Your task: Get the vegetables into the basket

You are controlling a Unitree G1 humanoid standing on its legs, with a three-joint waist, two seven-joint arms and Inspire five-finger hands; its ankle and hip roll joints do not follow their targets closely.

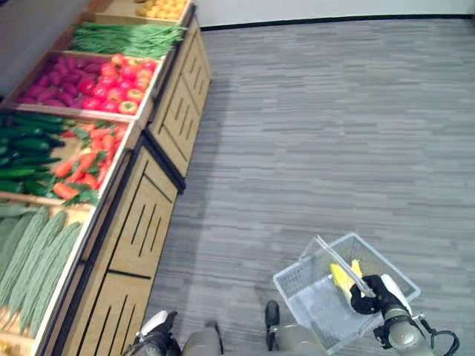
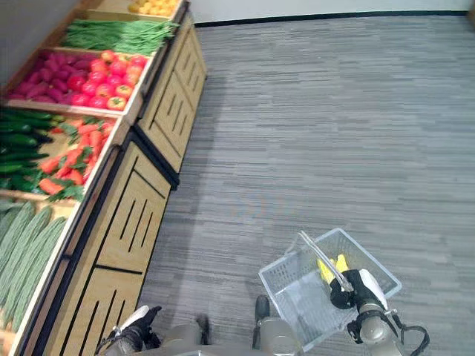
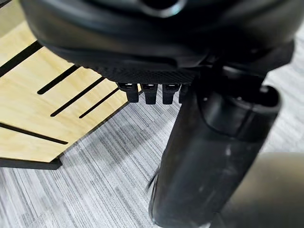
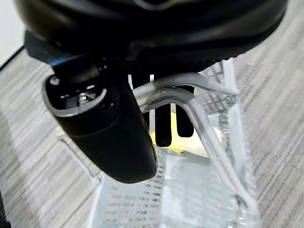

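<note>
Clear plastic basket (image 1: 319, 297) hangs by its handle (image 4: 199, 102) from the right hand (image 1: 369, 294), whose fingers curl round that handle; a yellow vegetable (image 1: 343, 278) already lies inside. My judgement: keep it level while closing on the produce stand (image 1: 141, 222), where carrots (image 1: 85, 163) and cucumbers (image 1: 26, 148) wait. The left wrist view adds the left hand (image 3: 152, 71), fingers straight, holding nothing, near the stand's slatted wood.

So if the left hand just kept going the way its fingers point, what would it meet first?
Judging by the left wrist view, the left hand points its fingers toward the grey floor beside the slatted wooden panel of the produce stand. The floor looks first, though depth is unclear.
</note>
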